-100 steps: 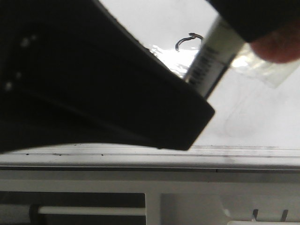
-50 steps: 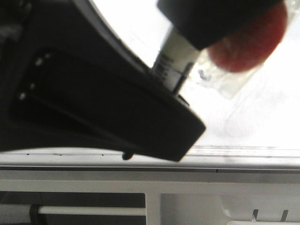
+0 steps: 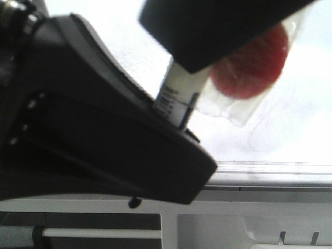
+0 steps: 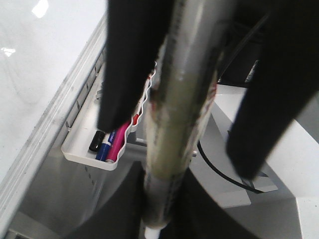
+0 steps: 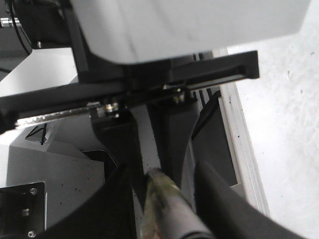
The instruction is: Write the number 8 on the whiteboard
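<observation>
The white pen (image 3: 178, 98) with a barcode label runs down from my right gripper (image 3: 191, 68), the dark block at the top, and passes behind my left gripper (image 3: 171, 142), the big dark body at lower left. In the left wrist view the tape-wrapped pen (image 4: 182, 99) runs between the right gripper's black fingers (image 4: 127, 74) into my left jaws (image 4: 159, 219), which sit close on both sides of it. In the right wrist view the pen (image 5: 167, 209) lies between my right fingers (image 5: 222, 209). The whiteboard (image 3: 295, 129) lies behind. The number 8 is hidden by the grippers.
A red disc in clear plastic (image 3: 251, 65) hangs beside the pen. The board's silver edge rail (image 3: 270, 168) runs along the front. A white tray (image 4: 79, 144) with several markers hangs off that edge. A black cable (image 4: 224, 169) lies on the grey base.
The right gripper with the pen has moved left and down in the front view. The left arm has dropped lower. The marker stroke seen a second ago is now covered.
</observation>
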Controlling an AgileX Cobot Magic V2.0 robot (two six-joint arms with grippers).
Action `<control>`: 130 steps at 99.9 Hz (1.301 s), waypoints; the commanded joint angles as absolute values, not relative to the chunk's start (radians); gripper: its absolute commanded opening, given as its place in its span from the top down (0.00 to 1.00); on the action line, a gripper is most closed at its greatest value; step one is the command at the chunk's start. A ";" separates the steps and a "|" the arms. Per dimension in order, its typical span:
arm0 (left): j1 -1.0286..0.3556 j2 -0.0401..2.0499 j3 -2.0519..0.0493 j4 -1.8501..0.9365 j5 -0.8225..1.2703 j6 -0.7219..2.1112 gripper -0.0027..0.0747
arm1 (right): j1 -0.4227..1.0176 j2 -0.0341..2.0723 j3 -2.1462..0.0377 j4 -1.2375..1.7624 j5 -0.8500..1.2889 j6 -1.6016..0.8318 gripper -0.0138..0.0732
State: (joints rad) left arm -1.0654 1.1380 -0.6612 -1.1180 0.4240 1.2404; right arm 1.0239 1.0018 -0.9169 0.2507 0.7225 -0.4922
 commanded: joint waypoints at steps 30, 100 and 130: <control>-1.072 1.120 -0.685 -1.182 0.301 1.130 0.99 | 0.943 0.826 -1.046 0.129 0.595 -0.494 0.41; -1.072 1.290 -0.718 -1.433 -0.283 1.046 0.99 | 0.770 0.681 -1.046 0.125 0.689 -0.469 0.91; -1.072 1.335 -0.749 -1.543 -0.413 1.046 0.99 | 0.770 0.681 -1.046 0.124 0.726 -0.430 0.91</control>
State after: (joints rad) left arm -1.0693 1.3473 -0.7188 -1.5343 -0.3267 1.0535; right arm 0.7764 0.6837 -1.0145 0.1271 0.7881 -0.4393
